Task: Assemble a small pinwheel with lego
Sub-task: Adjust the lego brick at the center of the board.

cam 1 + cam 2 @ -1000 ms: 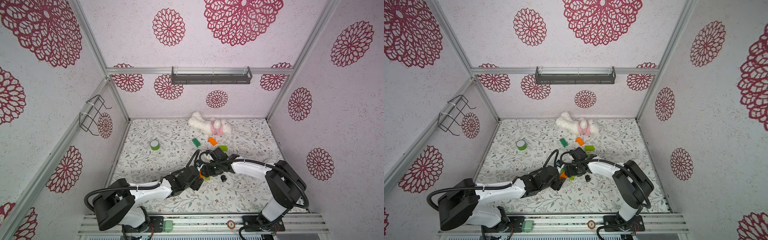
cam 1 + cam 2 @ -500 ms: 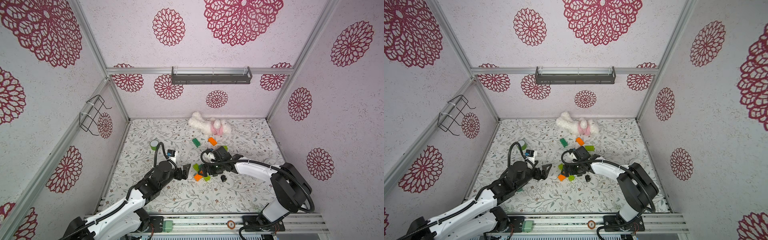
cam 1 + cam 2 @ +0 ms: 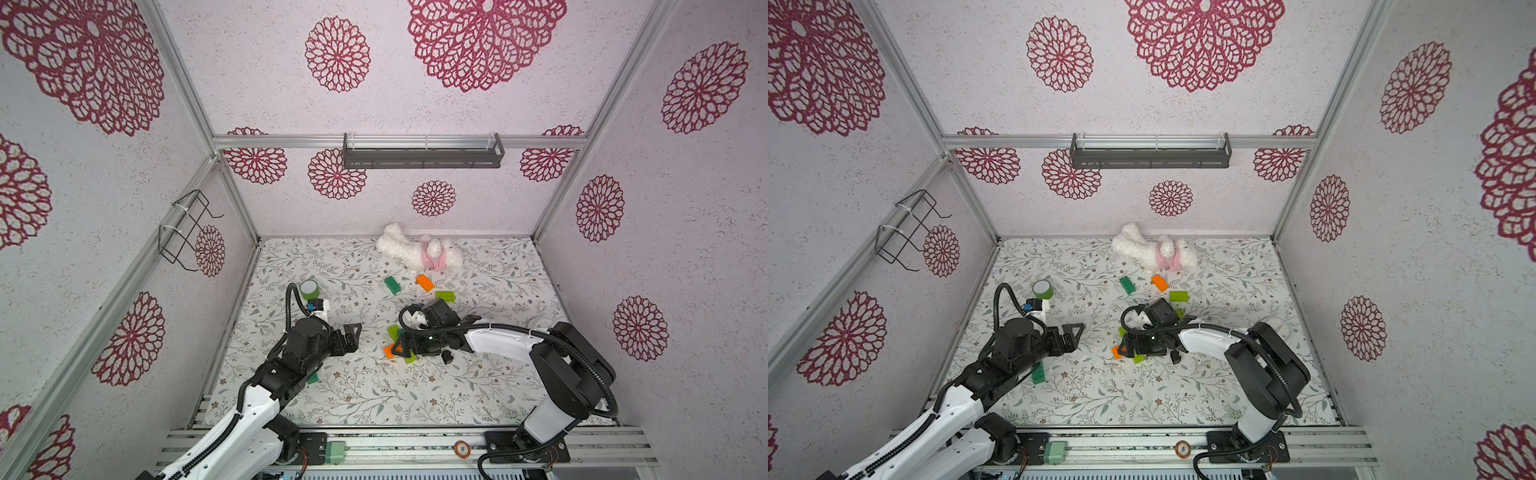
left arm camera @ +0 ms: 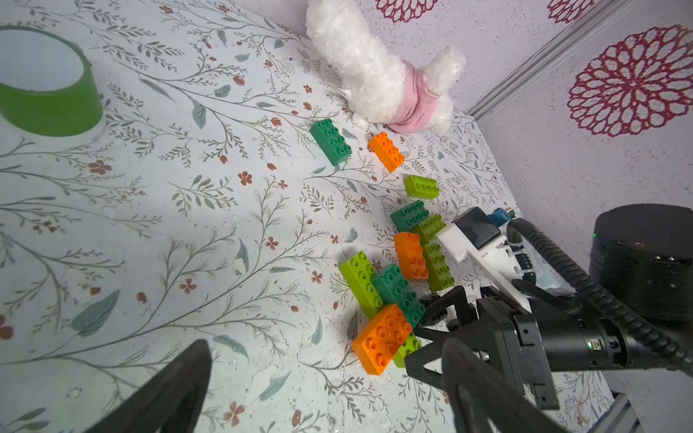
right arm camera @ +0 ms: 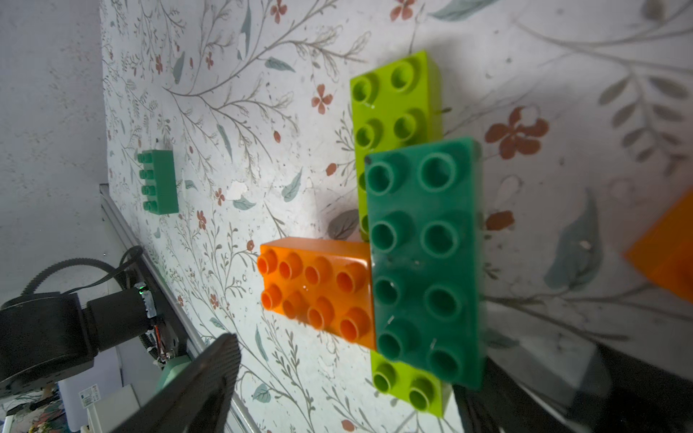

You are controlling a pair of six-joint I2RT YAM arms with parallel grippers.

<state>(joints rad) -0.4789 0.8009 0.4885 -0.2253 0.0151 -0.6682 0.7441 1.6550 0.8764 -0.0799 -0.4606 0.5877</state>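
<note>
The left fingers are spread wide, hold nothing and hang over bare worktop, apart from the lego. To their right, mid-worktop, lies the joined cluster. In it a dark green brick is stacked lengthwise on a lime brick, with an orange brick jutting crosswise. The right fingers are spread either side of the cluster; I cannot tell if they touch it. Three loose bricks lie behind.
</note>
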